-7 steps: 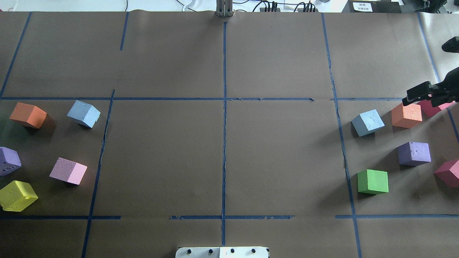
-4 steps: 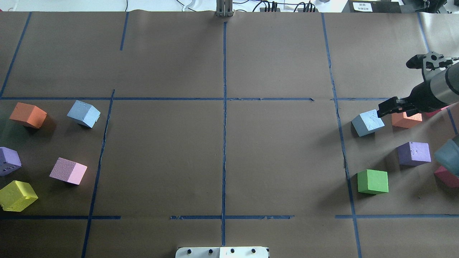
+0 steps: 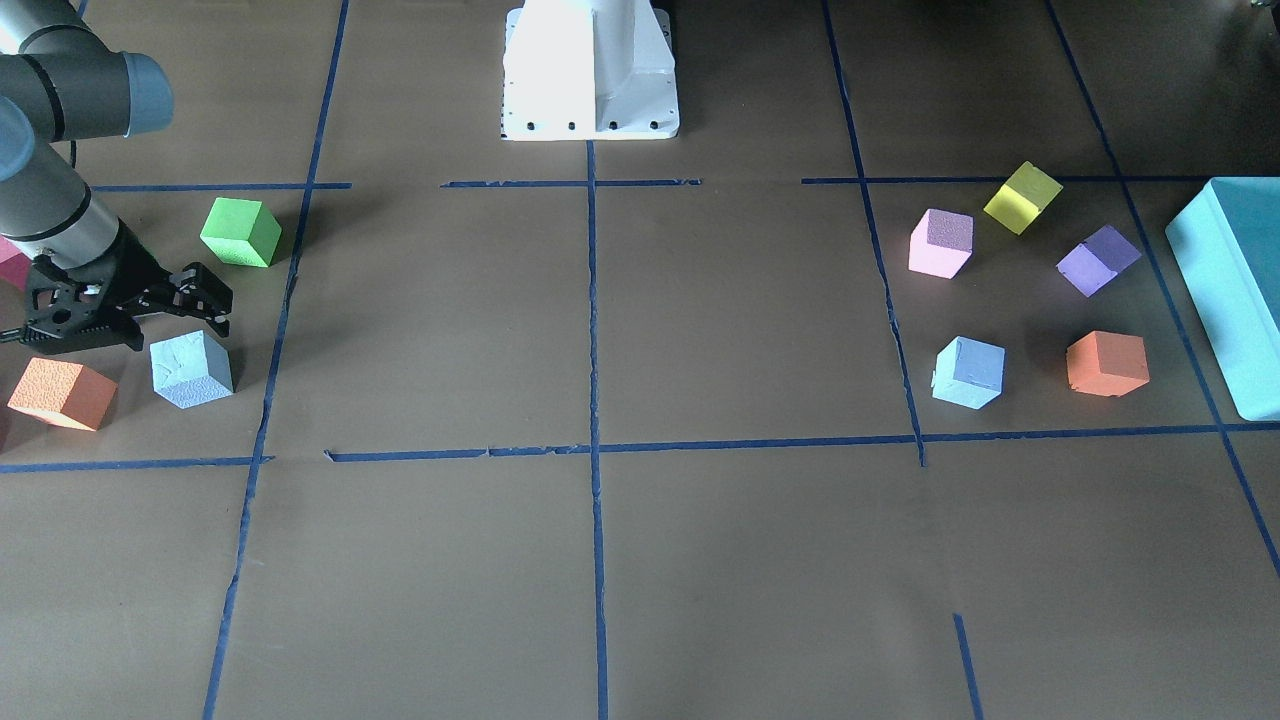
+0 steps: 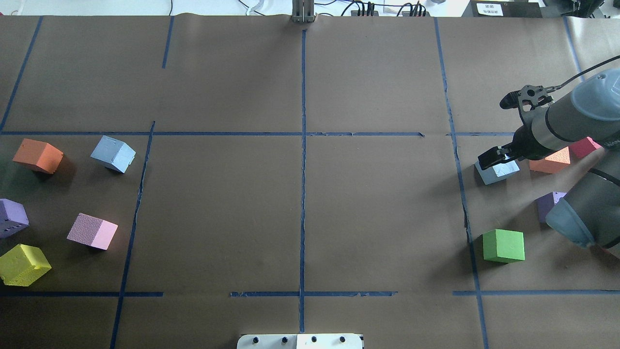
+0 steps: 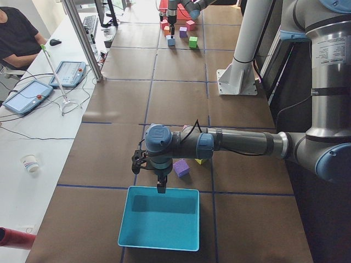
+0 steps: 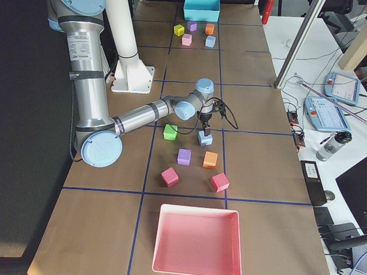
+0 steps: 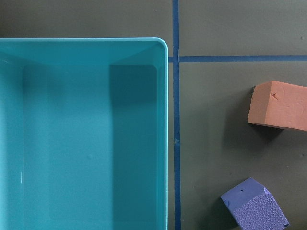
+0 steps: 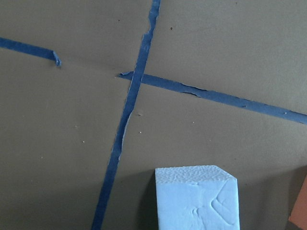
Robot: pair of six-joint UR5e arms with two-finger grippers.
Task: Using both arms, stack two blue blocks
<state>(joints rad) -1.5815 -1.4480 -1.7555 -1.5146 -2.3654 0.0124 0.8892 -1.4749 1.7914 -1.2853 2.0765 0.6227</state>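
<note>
One pale blue block [image 4: 499, 173] lies on the right side of the table; it also shows in the front view [image 3: 190, 368] and at the bottom of the right wrist view [image 8: 196, 199]. My right gripper [image 4: 494, 157] hovers just above it, slightly off its centre, and looks open and empty in the front view [image 3: 130, 320]. The other blue block [image 4: 113, 153] lies far left, untouched. My left gripper [image 5: 160, 186] shows only in the exterior left view, over the far rim of a teal tray [image 5: 159, 241]. I cannot tell whether it is open or shut.
An orange cube [image 4: 550, 162], a purple cube [image 4: 547, 203], a green cube [image 4: 503, 245] and a red cube [image 4: 586, 145] surround the right block. Orange [image 4: 38, 155], purple [image 4: 12, 217], pink [image 4: 92, 231] and yellow [image 4: 23, 264] cubes lie near the left block. A pink tray [image 6: 195, 240] stands at the right end.
My right arm has swung in from the right edge, passed over the orange cube and now has its gripper above the right blue block. No block has moved.
</note>
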